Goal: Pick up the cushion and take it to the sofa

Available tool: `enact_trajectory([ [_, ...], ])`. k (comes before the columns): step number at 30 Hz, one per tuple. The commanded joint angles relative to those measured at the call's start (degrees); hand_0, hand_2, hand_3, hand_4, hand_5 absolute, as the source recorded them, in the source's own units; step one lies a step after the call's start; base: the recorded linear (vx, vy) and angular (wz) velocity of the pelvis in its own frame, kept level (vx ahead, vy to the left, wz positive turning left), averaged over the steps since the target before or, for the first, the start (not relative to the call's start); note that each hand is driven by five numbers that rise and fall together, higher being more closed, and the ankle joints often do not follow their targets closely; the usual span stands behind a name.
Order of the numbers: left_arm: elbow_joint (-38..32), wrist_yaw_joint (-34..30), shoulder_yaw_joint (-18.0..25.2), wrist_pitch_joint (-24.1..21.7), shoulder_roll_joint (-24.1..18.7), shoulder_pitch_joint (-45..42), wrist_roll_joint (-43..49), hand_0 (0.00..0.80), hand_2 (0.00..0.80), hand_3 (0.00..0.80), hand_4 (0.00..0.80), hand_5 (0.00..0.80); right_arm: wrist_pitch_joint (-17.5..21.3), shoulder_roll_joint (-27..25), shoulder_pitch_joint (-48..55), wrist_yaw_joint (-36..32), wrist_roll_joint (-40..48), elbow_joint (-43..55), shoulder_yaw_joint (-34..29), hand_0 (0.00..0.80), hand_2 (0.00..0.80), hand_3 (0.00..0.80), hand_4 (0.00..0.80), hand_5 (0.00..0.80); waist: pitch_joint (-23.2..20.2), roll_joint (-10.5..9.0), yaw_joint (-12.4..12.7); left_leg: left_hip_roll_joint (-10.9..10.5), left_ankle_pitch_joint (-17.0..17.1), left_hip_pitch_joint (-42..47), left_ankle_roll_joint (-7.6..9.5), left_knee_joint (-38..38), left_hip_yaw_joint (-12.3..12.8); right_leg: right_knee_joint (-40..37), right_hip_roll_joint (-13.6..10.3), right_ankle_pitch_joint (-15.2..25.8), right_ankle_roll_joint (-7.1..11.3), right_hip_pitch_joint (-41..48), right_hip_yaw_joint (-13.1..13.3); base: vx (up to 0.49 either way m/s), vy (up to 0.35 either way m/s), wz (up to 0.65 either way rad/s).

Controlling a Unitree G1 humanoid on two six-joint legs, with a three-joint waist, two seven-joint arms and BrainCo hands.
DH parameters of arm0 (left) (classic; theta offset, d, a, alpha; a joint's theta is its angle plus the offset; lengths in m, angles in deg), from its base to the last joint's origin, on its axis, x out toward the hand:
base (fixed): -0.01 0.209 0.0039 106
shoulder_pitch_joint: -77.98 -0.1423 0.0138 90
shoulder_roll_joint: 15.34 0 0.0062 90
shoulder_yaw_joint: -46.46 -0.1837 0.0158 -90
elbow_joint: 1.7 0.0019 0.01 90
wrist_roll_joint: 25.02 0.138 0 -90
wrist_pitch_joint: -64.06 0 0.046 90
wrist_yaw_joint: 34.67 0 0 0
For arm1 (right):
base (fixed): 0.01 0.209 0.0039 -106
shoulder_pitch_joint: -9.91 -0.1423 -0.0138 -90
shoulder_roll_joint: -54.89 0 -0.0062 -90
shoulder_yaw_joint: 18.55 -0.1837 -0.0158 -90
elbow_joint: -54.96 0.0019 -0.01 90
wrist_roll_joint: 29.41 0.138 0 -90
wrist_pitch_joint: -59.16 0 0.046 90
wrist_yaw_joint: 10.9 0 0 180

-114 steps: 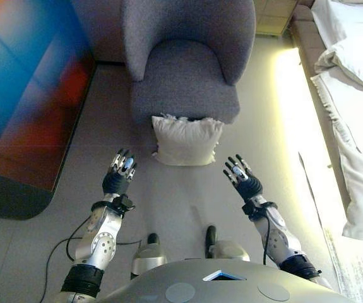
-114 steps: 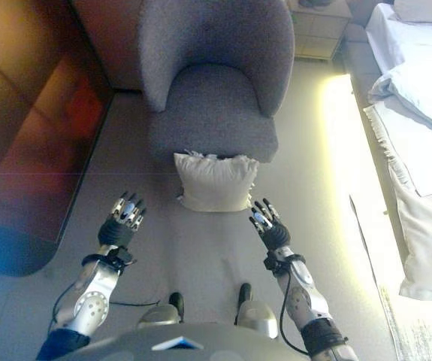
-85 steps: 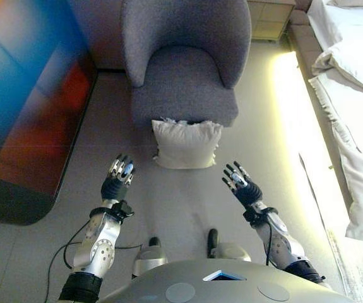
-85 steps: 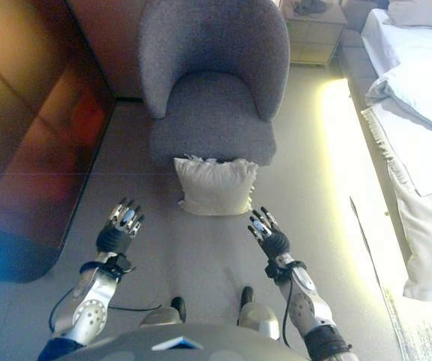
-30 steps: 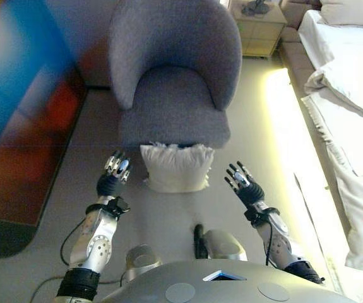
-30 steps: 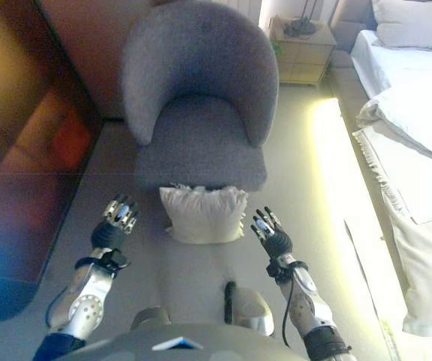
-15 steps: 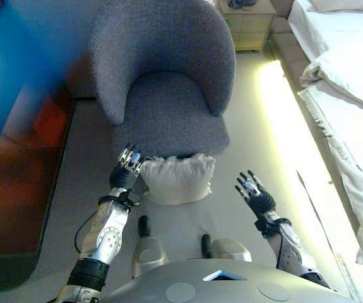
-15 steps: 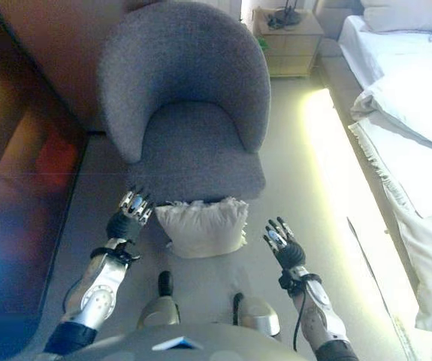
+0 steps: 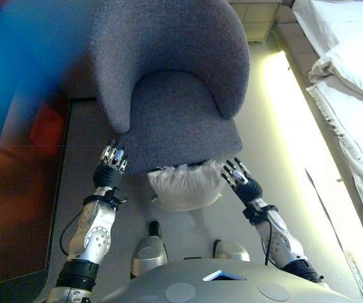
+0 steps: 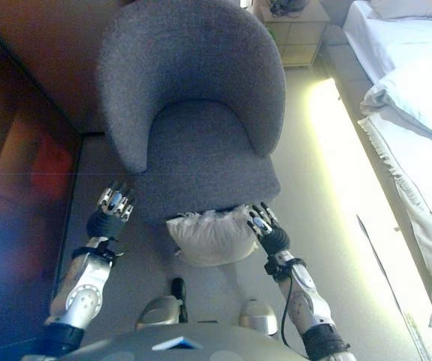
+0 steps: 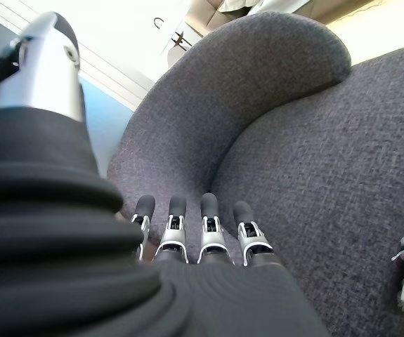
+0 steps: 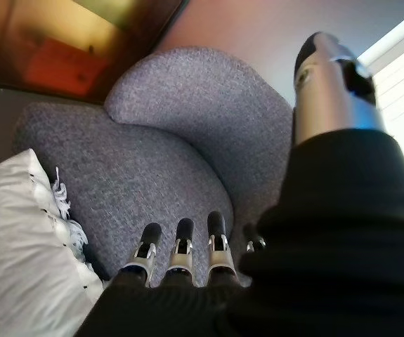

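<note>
A white fringed cushion (image 9: 184, 186) lies on the floor, leaning against the front of a grey armchair (image 9: 175, 107). My left hand (image 9: 108, 172) is open, held up a little to the cushion's left, apart from it, fingers (image 11: 187, 225) pointing at the chair's front. My right hand (image 9: 241, 184) is open at the cushion's right edge, close to it or just touching. In the right wrist view the cushion (image 12: 26, 260) shows beside the straight fingers (image 12: 180, 249). Neither hand holds anything.
A dark cabinet (image 9: 17, 158) with a glossy front runs along the left. A bed with white bedding (image 9: 351, 82) stands on the right, a bright strip of floor beside it. A small bedside table (image 10: 294, 26) sits behind the chair.
The camera has moved closer to the chair. My right hand has come in to the cushion's right edge. My left hand has drawn a little away from the cushion's left side.
</note>
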Motion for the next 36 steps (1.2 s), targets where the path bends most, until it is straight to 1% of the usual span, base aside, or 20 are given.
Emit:
enact_trajectory([
  [1, -3.6, -2.6, 1.6, -2.3, -1.9, -3.1, 3.8, 0.000, 0.000, 0.000, 0.000, 0.000, 2.5, 2.1, 1.3, -0.8, -0.9, 1.9, -0.2, 0.000, 0.000, 0.000, 0.000, 0.000, -4.6, -0.15, 1.7, -1.3, -2.6, -3.0, 4.81, 1.0, -1.0, 25.3, -1.4, 8.9, 0.72, -4.7, -0.2, 0.159, 0.287, -0.14],
  [2, -3.6, -2.4, 1.7, -2.2, -2.0, -3.1, 4.2, 0.000, 0.000, 0.000, 0.000, 0.000, 2.6, 2.4, 1.5, -0.4, -1.1, 1.7, 0.1, 0.000, 0.000, 0.000, 0.000, 0.000, -4.4, 0.32, 1.6, -1.7, -3.3, -2.1, 5.16, 1.3, -0.9, 29.5, -1.1, 9.3, 0.00, -7.0, -0.5, 0.183, 0.313, -0.12],
  [3, -3.5, -2.3, 2.2, -1.9, -2.1, -3.1, 4.0, 0.000, 0.000, 0.000, 0.000, 0.000, 2.6, 2.5, 1.8, -0.3, -1.6, 1.3, 0.5, 0.000, 0.000, 0.000, 0.000, 0.000, -4.2, 0.64, 1.6, -2.2, -3.9, -1.0, 5.38, 1.4, -0.6, 31.4, -1.5, 9.8, -0.81, -9.5, -1.6, 0.165, 0.238, 0.06],
  [4, -3.5, -2.4, 2.4, -1.8, -2.2, -3.0, 3.9, 0.000, 0.000, 0.000, 0.000, 0.000, 2.6, 2.5, 1.9, -0.3, -1.9, 1.2, 0.5, 0.000, 0.000, 0.000, 0.000, 0.000, -4.1, 0.61, 1.5, -2.5, -4.1, -0.7, 5.43, 1.4, -0.6, 31.5, -1.7, 9.7, -1.07, -10.0, -1.9, 0.176, 0.167, 0.10],
  [5, -3.5, -2.7, 2.8, -1.5, -2.3, -2.8, 3.8, 0.000, 0.000, 0.000, 0.000, 0.000, 2.8, 2.5, 2.1, -0.3, -2.1, 0.9, 0.5, 0.000, 0.000, 0.000, 0.000, 0.000, -4.0, 0.37, 1.4, -3.1, -4.3, -0.1, 5.39, 1.5, -0.6, 28.3, -2.3, 9.4, -1.49, -10.8, -2.8, 0.167, 0.071, 0.10],
  [7, -3.8, -3.5, 3.5, -0.9, -2.8, -2.3, 3.1, 0.000, 0.000, 0.000, 0.000, 0.000, 3.2, 2.4, 2.5, -0.4, -1.7, 0.9, 0.1, 0.000, 0.000, 0.000, 0.000, 0.000, -3.6, -0.15, 1.0, -3.6, -4.4, 0.7, 4.90, 1.4, -0.8, 20.8, -2.6, 9.2, -1.43, -11.1, -3.5, 0.197, -0.036, 0.06],
  [9, -3.6, -3.6, 3.2, -0.7, -3.4, -1.3, 2.7, 0.000, 0.000, 0.000, 0.000, 0.000, 3.5, 2.0, 3.1, -0.5, -0.8, 1.3, -0.5, 0.000, 0.000, 0.000, 0.000, 0.000, -2.7, -1.61, -0.2, -3.9, -5.5, 1.5, 4.03, 2.1, -0.9, 7.8, -3.3, 11.0, -0.08, -10.8, -2.8, 0.211, -0.170, 0.11],
  [10, -3.6, -3.5, 3.1, -0.8, -3.4, -1.2, 2.7, 0.000, 0.000, 0.000, 0.000, 0.000, 3.5, 1.9, 3.1, -0.5, -0.5, 1.5, -0.6, 0.000, 0.000, 0.000, 0.000, 0.000, -2.3, -1.86, -0.4, -3.9, -5.9, 1.8, 3.83, 2.4, -0.8, 5.5, -3.5, 11.8, 0.31, -10.6, -2.6, 0.202, -0.178, 0.08],
  [11, -4.3, -3.2, 2.6, -1.1, -3.5, -1.6, 2.7, 0.000, 0.000, 0.000, 0.000, 0.000, 3.2, 1.5, 3.1, -0.1, 0.1, 2.3, -0.6, 0.000, 0.000, 0.000, 0.000, 0.000, -1.9, -2.68, -0.9, -3.7, -6.9, 2.3, 3.30, 2.7, -0.3, 0.8, -4.2, 13.7, 1.63, -11.1, -1.9, 0.163, -0.138, 0.07],
  [12, -4.6, -3.3, 2.4, -1.5, -3.6, -2.0, 2.7, 0.000, 0.000, 0.000, 0.000, 0.000, 2.9, 1.2, 2.8, 0.0, 0.6, 2.6, -0.5, 0.000, 0.000, 0.000, 0.000, 0.000, -1.7, -3.02, -1.0, -3.4, -7.4, 2.8, 3.06, 2.7, 0.0, -1.1, -4.5, 14.7, 2.38, -11.3, -1.3, 0.169, -0.134, 0.07],
  [14, -5.1, -3.8, 2.3, -1.9, -3.5, -3.0, 2.7, 0.000, 0.000, 0.000, 0.000, 0.000, 2.5, 1.0, 1.8, -0.4, 1.3, 2.2, -0.6, 0.000, 0.000, 0.000, 0.000, 0.000, -1.5, -3.37, -0.8, -2.7, -8.0, 3.6, 2.80, 2.5, 0.0, -2.7, -4.6, 15.4, 3.17, -11.3, -0.7, 0.169, -0.087, 0.13],
  [20, -5.9, -4.8, 2.8, -1.7, -2.7, -6.5, 3.7, 0.000, 0.000, 0.000, 0.000, 0.000, 0.6, 1.3, 0.9, 0.1, 1.3, 1.5, -1.2, 0.000, 0.000, 0.000, 0.000, 0.000, -2.4, -4.18, -0.1, -1.5, -10.0, 4.9, 2.09, 3.9, -1.1, -7.2, -5.1, 15.3, 4.01, -9.6, 0.3, 0.228, -0.118, 0.25],
  [23, -5.7, -4.9, 3.5, -1.6, -2.6, -7.0, 3.1, 0.000, 0.000, 0.000, 0.000, 0.000, -0.2, 1.2, 0.8, -0.6, 1.1, 1.3, -1.2, 0.000, 0.000, 0.000, 0.000, 0.000, -2.8, -4.35, -0.1, -0.5, -10.2, 5.6, 1.78, 4.0, -1.0, -7.5, -4.6, 14.3, 4.15, -9.1, 0.3, 0.186, -0.147, 0.00],
  [24, -5.6, -4.9, 3.8, -1.4, -2.4, -7.3, 3.0, 0.000, 0.000, 0.000, 0.000, 0.000, -0.5, 1.0, 0.7, -0.5, 1.0, 1.3, -1.2, 0.000, 0.000, 0.000, 0.000, 0.000, -3.0, -4.28, -0.3, 0.1, -10.0, 6.0, 1.59, 3.8, -1.0, -7.3, -3.8, 13.3, 4.04, -8.8, 0.7, 0.185, -0.174, -0.02],
  [26, -5.8, -5.0, 4.2, -0.6, -2.0, -7.6, 2.3, 0.000, 0.000, 0.000, 0.000, 0.000, -1.1, 0.6, 1.0, -0.3, 0.7, 2.3, -1.0, 0.000, 0.000, 0.000, 0.000, 0.000, -3.5, -4.03, -0.7, 1.3, -9.4, 6.7, 1.15, 3.6, -0.7, -6.6, -2.4, 11.1, 3.64, -8.4, 1.2, 0.199, -0.172, -0.01],
  [29, -5.7, -4.8, 3.9, -0.1, -1.4, -7.7, 2.3, 0.000, 0.000, 0.000, 0.000, 0.000, -2.1, -0.1, 2.0, -0.5, 0.3, 3.5, -1.0, 0.000, 0.000, 0.000, 0.000, 0.000, -4.0, -3.74, -1.3, 2.5, -8.7, 7.5, 0.46, 3.4, -0.6, -6.0, -0.8, 9.3, 2.34, -7.6, 1.6, 0.155, -0.147, -0.02],
  [30, -5.9, -4.4, 3.2, 0.0, -1.1, -7.5, 1.8, 0.000, 0.000, 0.000, 0.000, 0.000, -2.5, -0.8, 2.4, -0.8, 0.0, 4.0, -0.9, 0.000, 0.000, 0.000, 0.000, 0.000, -4.3, -3.59, -1.5, 3.2, -7.9, 7.5, -0.05, 3.9, -0.8, -5.8, 0.1, 8.5, 1.27, -7.2, 1.6, 0.127, -0.149, -0.02],
  [32, -6.1, -4.2, 2.3, 0.0, -0.9, -7.1, 1.1, 0.000, 0.000, 0.000, 0.000, 0.000, -2.5, -1.3, 2.6, -1.8, -0.3, 3.9, -0.9, 0.000, 0.000, 0.000, 0.000, 0.000, -4.5, -3.32, -1.8, 4.3, -5.9, 7.1, -0.84, 5.3, -1.4, -5.8, 1.5, 7.9, -0.02, -6.8, 1.5, 0.119, -0.168, 0.01],
  [34, -5.6, -3.8, 1.2, -0.9, -0.3, -6.3, 0.7, 0.000, 0.000, 0.000, 0.000, 0.000, -2.3, -1.9, 2.2, -3.0, -0.5, 3.1, -0.4, 0.000, 0.000, 0.000, 0.000, 0.000, -4.5, -3.30, -2.0, 5.6, -3.3, 6.1, -1.74, 9.3, -2.6, -5.7, 3.0, 7.2, -1.67, -6.5, 1.4, 0.104, -0.200, 0.04],
  [36, -5.8, -2.4, 0.1, -1.5, 0.0, -5.4, 0.6, 0.000, 0.000, 0.000, 0.000, 0.000, -1.9, -2.4, 1.2, -3.5, -0.9, 2.4, 0.4, 0.000, 0.000, 0.000, 0.000, 0.000, -4.2, -3.53, -2.0, 6.7, -0.6, 3.8, -2.41, 15.5, -3.8, -5.4, 4.1, 6.7, -3.33, -6.2, 1.7, 0.064, -0.196, 0.06],
])
